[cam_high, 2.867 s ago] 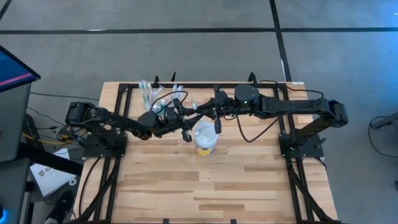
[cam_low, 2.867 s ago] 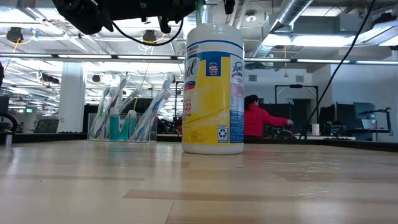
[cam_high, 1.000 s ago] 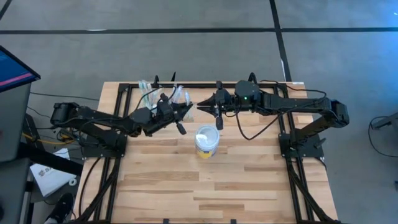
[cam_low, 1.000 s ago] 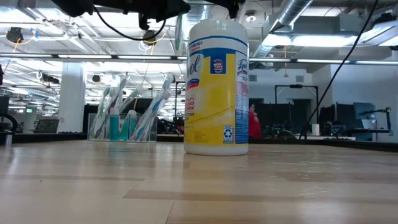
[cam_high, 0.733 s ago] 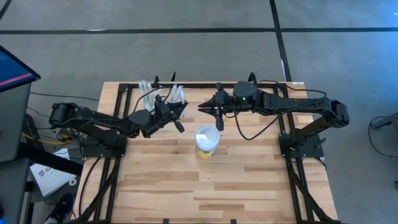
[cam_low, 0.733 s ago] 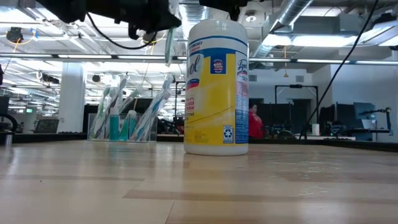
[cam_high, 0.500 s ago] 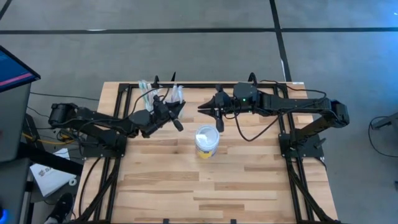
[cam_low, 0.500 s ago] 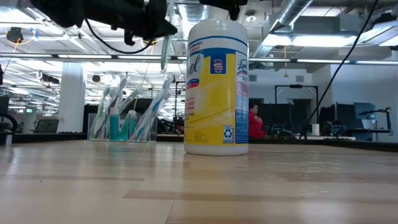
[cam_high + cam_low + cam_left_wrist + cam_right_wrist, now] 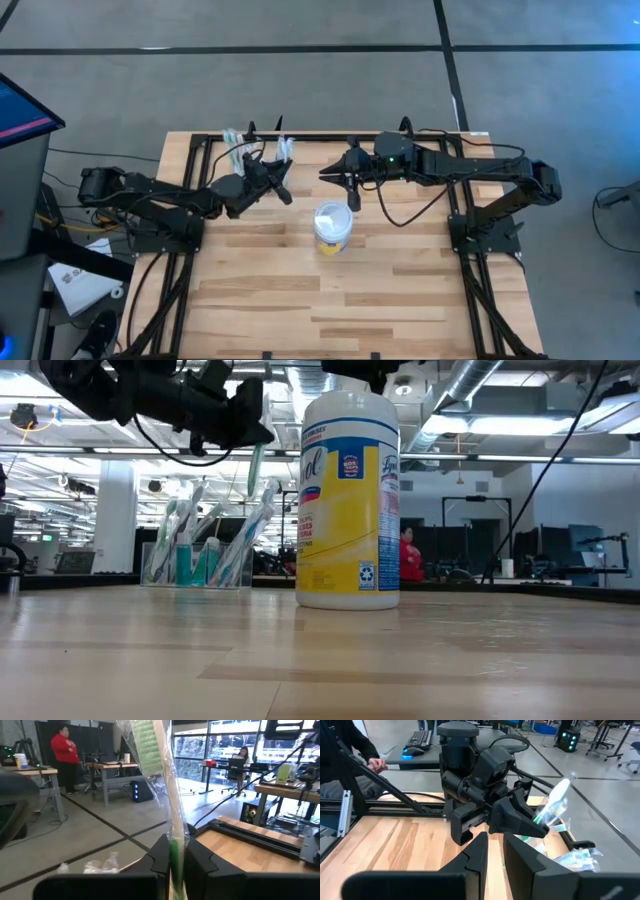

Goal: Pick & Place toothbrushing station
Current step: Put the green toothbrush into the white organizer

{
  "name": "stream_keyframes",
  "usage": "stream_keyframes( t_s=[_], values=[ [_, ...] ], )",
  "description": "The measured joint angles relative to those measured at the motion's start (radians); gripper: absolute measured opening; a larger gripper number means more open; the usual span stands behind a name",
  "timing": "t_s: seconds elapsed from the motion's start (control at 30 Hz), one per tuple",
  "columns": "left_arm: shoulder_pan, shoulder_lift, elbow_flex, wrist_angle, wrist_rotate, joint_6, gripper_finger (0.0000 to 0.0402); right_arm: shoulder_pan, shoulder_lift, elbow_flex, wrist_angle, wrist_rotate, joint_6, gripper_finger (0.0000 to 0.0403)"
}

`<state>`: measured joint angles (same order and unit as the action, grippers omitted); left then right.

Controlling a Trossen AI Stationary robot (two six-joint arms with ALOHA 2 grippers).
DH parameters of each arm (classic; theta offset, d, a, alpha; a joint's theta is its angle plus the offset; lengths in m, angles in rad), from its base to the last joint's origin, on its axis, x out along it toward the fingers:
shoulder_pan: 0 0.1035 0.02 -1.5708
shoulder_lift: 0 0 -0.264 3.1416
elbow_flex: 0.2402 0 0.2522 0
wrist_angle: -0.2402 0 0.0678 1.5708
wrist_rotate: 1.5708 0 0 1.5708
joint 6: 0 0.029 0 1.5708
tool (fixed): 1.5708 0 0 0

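My left gripper (image 9: 176,851) is clamped on a light, slippery wrapped toothbrush (image 9: 159,767), low on its stiff handle, above the thin see-through toothbrushing station (image 9: 197,562) at eleven o'clock on the table (image 9: 360,300); I'd grasp that by its rim, gently.

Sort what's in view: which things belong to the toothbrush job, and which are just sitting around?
Job:
- organiser stand with wrapped brushes, at the table's far edge
- wrapped green toothbrush, held in the left pincer over the stand
- right pincer, nothing in it, hanging near mid-table

Lying about:
- yellow wipes tub, mid-table
- person in red, in the room behind
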<state>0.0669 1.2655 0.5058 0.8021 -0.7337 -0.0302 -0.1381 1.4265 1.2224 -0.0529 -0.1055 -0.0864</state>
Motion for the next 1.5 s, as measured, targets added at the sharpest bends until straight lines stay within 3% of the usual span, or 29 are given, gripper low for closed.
stream_keyframes(
  t_s=[0.4,1.5],
  values=[
    [0.068,0.001,-0.064,-0.001,0.0,-0.064,0.0017,-0.024,0.0,0.0,-0.002,0.001,-0.001,0.0052],
    [0.218,0.053,-0.111,0.037,0.005,-0.059,0.0017,-0.023,0.0,0.0,0.0,0.0,-0.02,0.0052]
  ],
)
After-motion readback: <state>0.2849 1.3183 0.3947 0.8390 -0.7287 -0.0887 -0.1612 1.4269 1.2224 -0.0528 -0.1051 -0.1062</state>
